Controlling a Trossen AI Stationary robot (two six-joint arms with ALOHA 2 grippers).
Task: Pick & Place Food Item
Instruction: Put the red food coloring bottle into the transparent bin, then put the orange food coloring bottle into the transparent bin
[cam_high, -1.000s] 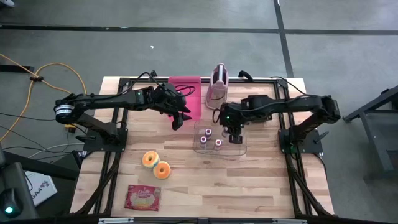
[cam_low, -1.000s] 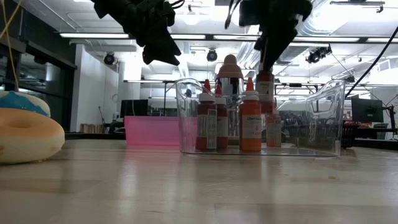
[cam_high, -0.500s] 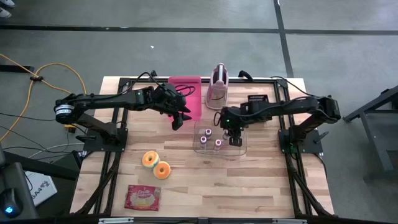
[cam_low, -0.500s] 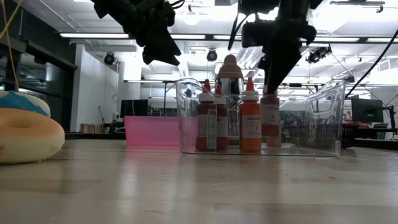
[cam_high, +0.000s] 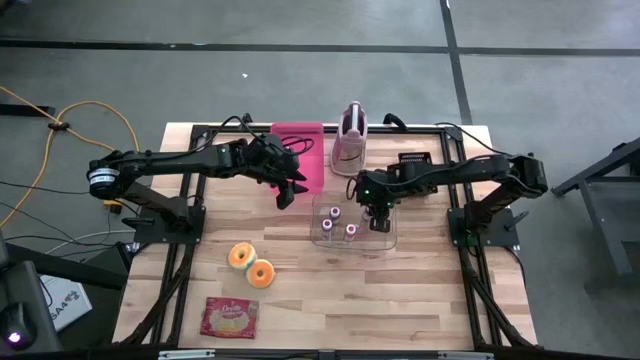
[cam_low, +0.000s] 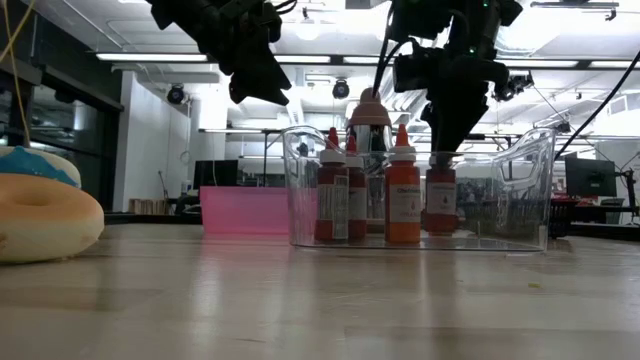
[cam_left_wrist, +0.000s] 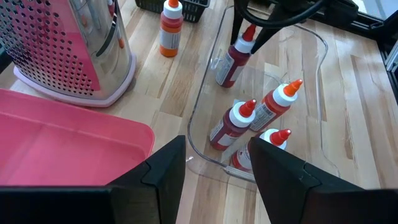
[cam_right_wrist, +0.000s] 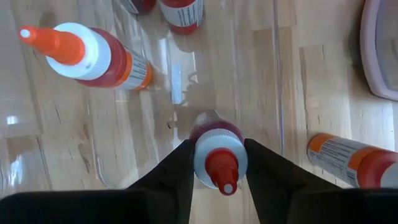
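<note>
We find the right pincer lowered into the clear bin, its fingers set narrowly on either side of the sauce bottle directly below it, which stands upright on the bin floor; whether they press or have just let go we cannot tell. In our judgement the step is done well by opening fully before rising straight up, clear of the three bottles just beside. The left pincer hangs half-open and empty, well apart.

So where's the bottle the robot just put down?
High view: right of table centre, inside the clear bin, between the right gripper fingers, beside three other bottles.
</note>
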